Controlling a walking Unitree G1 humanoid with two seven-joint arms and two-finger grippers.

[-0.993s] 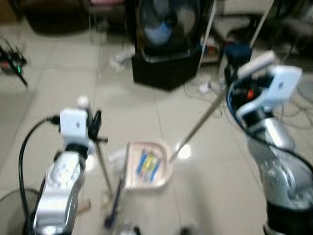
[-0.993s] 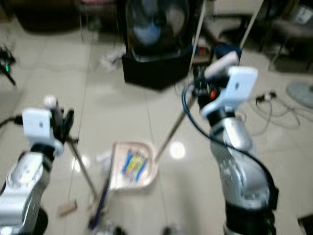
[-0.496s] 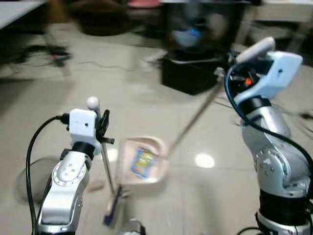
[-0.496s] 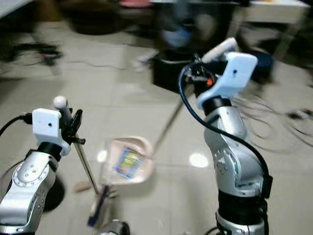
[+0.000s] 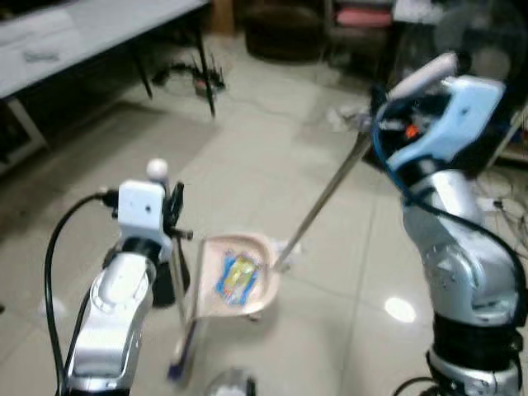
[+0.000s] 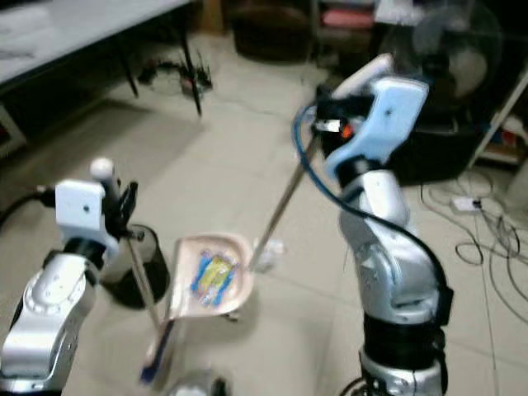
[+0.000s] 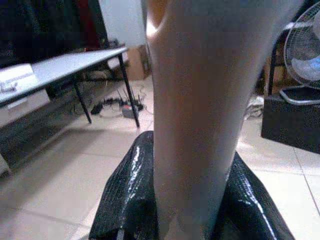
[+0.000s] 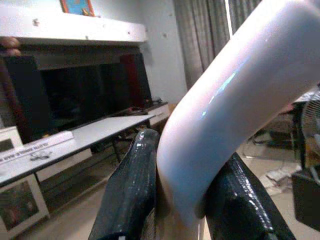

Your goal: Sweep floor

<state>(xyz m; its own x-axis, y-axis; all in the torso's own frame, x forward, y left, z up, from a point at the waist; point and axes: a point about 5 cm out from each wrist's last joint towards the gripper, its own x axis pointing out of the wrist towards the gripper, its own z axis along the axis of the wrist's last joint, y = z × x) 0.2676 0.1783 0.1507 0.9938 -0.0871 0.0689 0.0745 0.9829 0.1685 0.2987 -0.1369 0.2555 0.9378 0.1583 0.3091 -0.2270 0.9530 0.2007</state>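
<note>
No legible writing on the wrapper; print too blurred. Your left claw (image 5: 175,216) is clamped on the thin broom handle (image 5: 178,280), which slopes down to the tiled floor (image 5: 272,177). Right of it sits the beige dustpan (image 5: 238,276), holding a yellow-and-blue wrapper (image 5: 237,274). Your right claw (image 6: 326,111) grips the dustpan's long handle (image 5: 324,198), raised high.
</note>
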